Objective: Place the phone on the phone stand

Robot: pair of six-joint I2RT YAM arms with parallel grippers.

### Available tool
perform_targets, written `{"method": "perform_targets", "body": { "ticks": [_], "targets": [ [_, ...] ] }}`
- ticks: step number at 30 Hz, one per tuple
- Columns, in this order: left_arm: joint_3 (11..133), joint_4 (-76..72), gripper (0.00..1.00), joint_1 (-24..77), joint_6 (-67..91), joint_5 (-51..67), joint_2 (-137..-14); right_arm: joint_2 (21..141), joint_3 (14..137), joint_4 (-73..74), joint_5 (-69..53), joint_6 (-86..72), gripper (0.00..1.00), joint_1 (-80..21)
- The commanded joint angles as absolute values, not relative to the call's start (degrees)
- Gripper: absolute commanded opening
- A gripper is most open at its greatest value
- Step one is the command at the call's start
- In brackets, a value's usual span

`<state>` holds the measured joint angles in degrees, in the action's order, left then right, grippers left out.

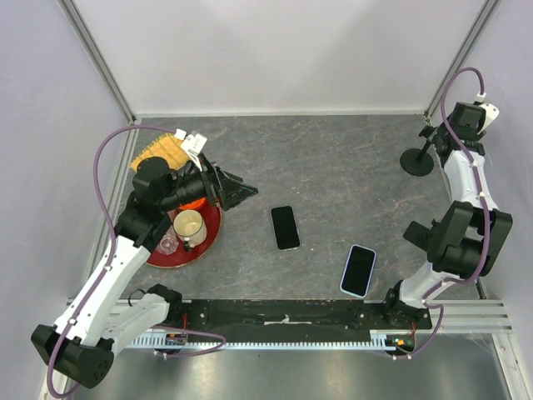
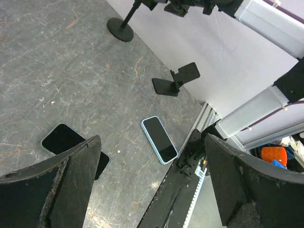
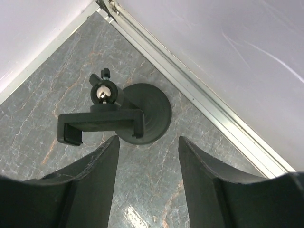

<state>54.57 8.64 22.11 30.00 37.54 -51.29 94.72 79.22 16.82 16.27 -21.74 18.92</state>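
Two phones lie flat on the grey table: a black phone (image 1: 286,227) (image 2: 61,140) in the middle and a blue-cased phone (image 1: 358,270) (image 2: 160,139) nearer the front rail. A black phone stand with a round base (image 1: 416,160) (image 3: 153,114) and a clamp holder (image 3: 100,124) stands in the far right corner. My right gripper (image 1: 432,137) (image 3: 148,142) hangs over it, open, with only table between its fingers. A second, folding stand (image 2: 175,80) (image 1: 419,233) sits by the right arm. My left gripper (image 1: 240,192) (image 2: 152,140) is wide open and holds nothing, left of the black phone.
A red plate (image 1: 208,237) with a cup (image 1: 189,225) sits under the left arm, with a yellow sponge-like item (image 1: 158,150) behind it. White walls and aluminium posts (image 1: 100,58) close in the table. A black rail (image 1: 283,312) runs along the near edge.
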Motion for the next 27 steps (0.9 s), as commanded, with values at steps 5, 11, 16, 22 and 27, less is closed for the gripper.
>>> {"method": "perform_targets", "body": {
  "ticks": [5,11,16,22,27],
  "targets": [
    [56.86,6.15,0.96,23.12,27.86,37.18,-53.09,97.64,84.99,16.43,11.34,-18.11,0.49,19.16],
    [56.87,6.06,0.96,23.2,28.74,37.88,-53.09,98.17,84.29,16.96,12.22,-17.58,0.49,19.16],
    [56.78,6.06,0.96,23.12,29.27,38.41,-53.26,99.75,84.37,16.88,12.04,-16.96,0.45,19.16],
    [57.04,6.24,0.96,23.12,30.23,39.02,-53.52,102.22,86.04,16.87,12.66,-16.0,0.28,19.34],
    [57.66,6.42,0.95,23.12,30.67,39.29,-53.61,100.99,85.0,14.51,11.95,-14.06,0.07,19.25]
  ]
}}
